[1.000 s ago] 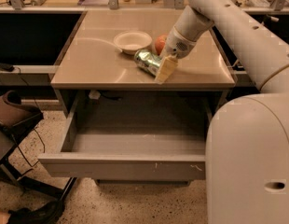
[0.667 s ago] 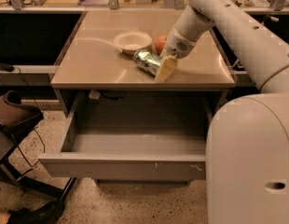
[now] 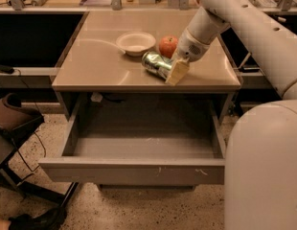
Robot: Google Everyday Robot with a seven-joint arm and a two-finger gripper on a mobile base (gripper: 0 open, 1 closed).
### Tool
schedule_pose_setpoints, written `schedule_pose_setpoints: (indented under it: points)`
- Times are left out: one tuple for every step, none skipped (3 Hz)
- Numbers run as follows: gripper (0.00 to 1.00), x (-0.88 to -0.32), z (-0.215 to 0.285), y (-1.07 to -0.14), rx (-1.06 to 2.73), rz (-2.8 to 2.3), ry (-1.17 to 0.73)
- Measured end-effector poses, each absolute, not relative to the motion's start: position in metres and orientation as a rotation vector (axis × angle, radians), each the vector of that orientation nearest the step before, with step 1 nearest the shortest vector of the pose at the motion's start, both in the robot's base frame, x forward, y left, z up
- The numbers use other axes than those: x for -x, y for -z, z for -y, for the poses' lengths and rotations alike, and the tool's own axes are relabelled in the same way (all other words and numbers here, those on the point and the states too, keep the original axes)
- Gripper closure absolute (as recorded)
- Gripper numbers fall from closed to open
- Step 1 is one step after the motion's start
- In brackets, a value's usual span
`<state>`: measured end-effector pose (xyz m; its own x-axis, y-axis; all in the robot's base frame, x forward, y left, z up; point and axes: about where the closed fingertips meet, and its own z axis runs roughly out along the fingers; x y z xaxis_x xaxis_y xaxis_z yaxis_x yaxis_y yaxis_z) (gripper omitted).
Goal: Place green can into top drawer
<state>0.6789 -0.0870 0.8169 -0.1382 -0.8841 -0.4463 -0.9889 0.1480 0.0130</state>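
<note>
Table with the top drawer pulled open below it, lower half of frame. Near the table's front edge at centre, the green can lies on its side, its right end against the gripper, which reaches in from upper right; whether it is clasped cannot be told. Behind: bowl, apple.

Gripper against green can lying sideways on table; top drawer open below.
</note>
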Motion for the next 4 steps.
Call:
schedule_pose_setpoints:
  points:
    - [1.00,-0.645,0.118,-0.823,1.788,-2.103,-0.394]
    - [1.00,-0.589,0.144,-0.823,1.813,-2.084,-0.393]
    - [1.00,-0.531,0.150,-0.804,1.889,-2.002,-0.473]
    - [1.00,-0.493,0.137,-0.775,1.948,-1.879,-0.541]
